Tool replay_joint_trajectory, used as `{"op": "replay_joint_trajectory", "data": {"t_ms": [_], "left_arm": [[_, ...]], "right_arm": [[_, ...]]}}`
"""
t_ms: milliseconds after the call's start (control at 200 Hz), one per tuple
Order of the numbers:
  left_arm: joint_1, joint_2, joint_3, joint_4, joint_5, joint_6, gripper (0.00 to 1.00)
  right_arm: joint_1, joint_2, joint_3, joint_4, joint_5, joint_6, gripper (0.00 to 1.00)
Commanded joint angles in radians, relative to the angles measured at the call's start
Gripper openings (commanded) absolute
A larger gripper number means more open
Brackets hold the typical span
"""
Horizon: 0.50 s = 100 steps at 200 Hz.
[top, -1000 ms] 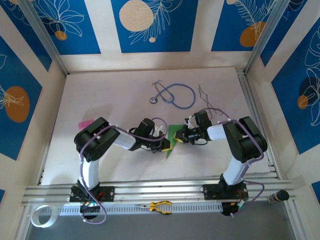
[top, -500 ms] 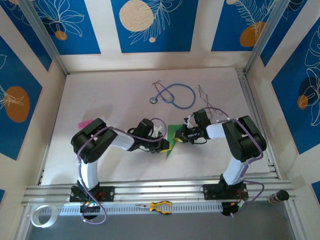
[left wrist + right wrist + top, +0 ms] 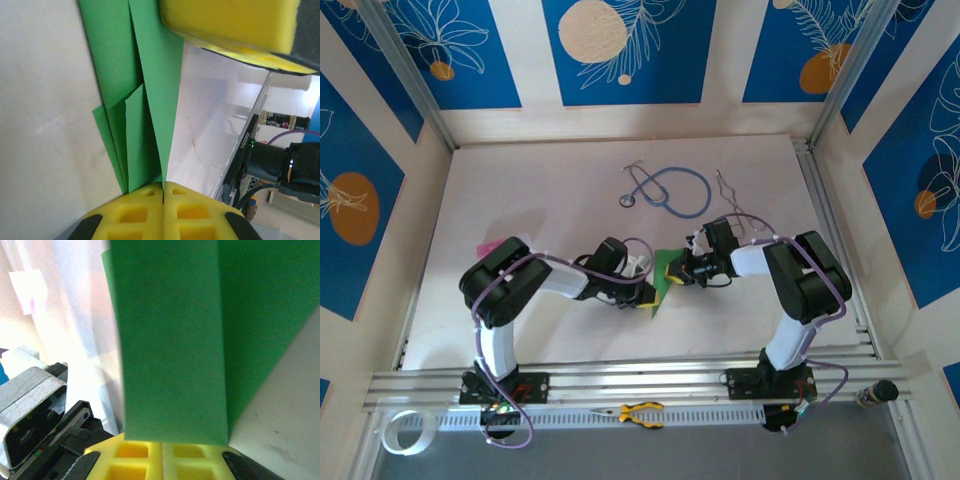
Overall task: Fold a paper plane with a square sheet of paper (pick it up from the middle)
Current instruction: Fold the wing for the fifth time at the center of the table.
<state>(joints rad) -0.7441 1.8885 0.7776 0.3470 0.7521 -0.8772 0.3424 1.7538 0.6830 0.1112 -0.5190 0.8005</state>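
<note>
The square sheet of paper is bright green and folded into long pointed layers like a half-made paper plane, and it lies mid-table between both grippers. My left gripper is at its near-left edge. In the left wrist view its yellow pads are shut, with an upright edge of the green sheet pinched in the seam. My right gripper is at the sheet's right side. In the right wrist view a green flap covers the tips of its shut pads. The right gripper's yellow finger rests at the sheet's far end.
A blue stethoscope and a bent wire lie at the back of the table. A small pink and white piece is at the left. Yellow-handled pliers and a tape roll sit below the front rail.
The left arm's elbow has swung a little to the left and its gripper has shifted slightly along the paper's near edge. The right arm and the paper have hardly moved.
</note>
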Motion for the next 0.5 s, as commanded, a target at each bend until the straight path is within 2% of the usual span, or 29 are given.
{"op": "replay_joint_trajectory", "data": {"t_ms": [0, 205, 365, 495], "left_arm": [[0.006, -0.032, -0.005, -0.197, 0.013, 0.073, 0.15], [0.002, -0.049, 0.0, -0.262, 0.012, 0.112, 0.15], [0.0, -0.045, 0.015, -0.286, 0.017, 0.132, 0.08], [-0.002, -0.045, 0.02, -0.319, 0.001, 0.147, 0.06]], "right_arm": [[0.015, 0.042, 0.002, -0.068, 0.053, -0.009, 0.07], [0.017, 0.036, 0.003, -0.064, 0.05, -0.01, 0.07], [0.017, 0.039, 0.006, -0.065, 0.049, -0.012, 0.07], [0.018, 0.038, 0.004, -0.064, 0.048, -0.012, 0.07]]}}
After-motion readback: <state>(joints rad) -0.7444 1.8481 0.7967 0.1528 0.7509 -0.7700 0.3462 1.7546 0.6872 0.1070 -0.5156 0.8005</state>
